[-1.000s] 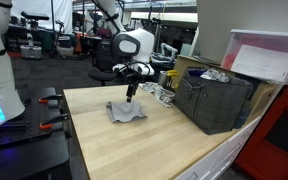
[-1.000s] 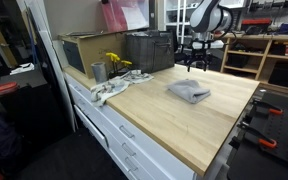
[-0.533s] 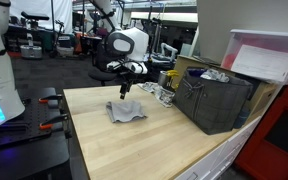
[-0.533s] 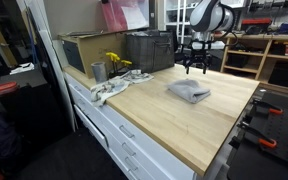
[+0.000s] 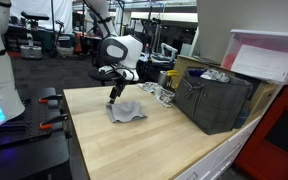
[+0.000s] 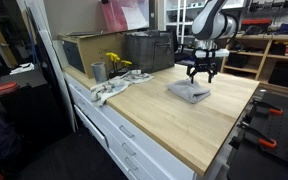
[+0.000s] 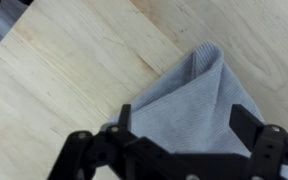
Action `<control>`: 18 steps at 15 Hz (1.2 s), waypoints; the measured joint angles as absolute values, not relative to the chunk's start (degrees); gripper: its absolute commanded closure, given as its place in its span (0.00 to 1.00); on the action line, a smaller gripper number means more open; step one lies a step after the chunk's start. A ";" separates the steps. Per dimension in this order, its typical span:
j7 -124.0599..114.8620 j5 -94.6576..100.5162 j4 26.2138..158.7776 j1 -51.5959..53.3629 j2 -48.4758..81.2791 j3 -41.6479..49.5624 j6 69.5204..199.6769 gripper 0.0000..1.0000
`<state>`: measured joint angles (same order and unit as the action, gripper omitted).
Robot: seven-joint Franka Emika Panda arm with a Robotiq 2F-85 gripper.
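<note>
A folded grey-blue cloth (image 7: 189, 100) lies on the light wooden table (image 7: 54, 70). It shows in both exterior views (image 5: 126, 111) (image 6: 189, 92). My gripper (image 7: 184, 125) hangs just above the cloth, near one of its edges, with its two black fingers (image 7: 246, 120) spread wide on either side of the fabric. It holds nothing. The gripper also shows in both exterior views (image 5: 113, 95) (image 6: 200, 76).
A dark crate (image 5: 215, 100) stands on the table beyond the cloth, with a cardboard box behind it. A metal cup (image 6: 98, 72), yellow items (image 6: 115, 62) and a crumpled rag (image 6: 109, 88) sit near the table's far end. Drawers (image 6: 124, 140) run below the table edge.
The arm has swung sideways and come down toward the cloth; the gripper now hovers just over it. The cloth has not moved.
</note>
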<state>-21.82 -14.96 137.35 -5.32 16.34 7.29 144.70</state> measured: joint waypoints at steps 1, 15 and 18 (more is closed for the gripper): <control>-22.00 -14.98 137.71 -5.32 17.02 7.29 144.71 0.00; -22.61 -19.28 136.03 -7.91 25.81 8.85 151.61 0.00; -22.61 -19.92 135.38 -8.93 26.84 9.12 152.61 0.28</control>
<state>-22.61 -19.92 135.38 -8.93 26.84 9.12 152.61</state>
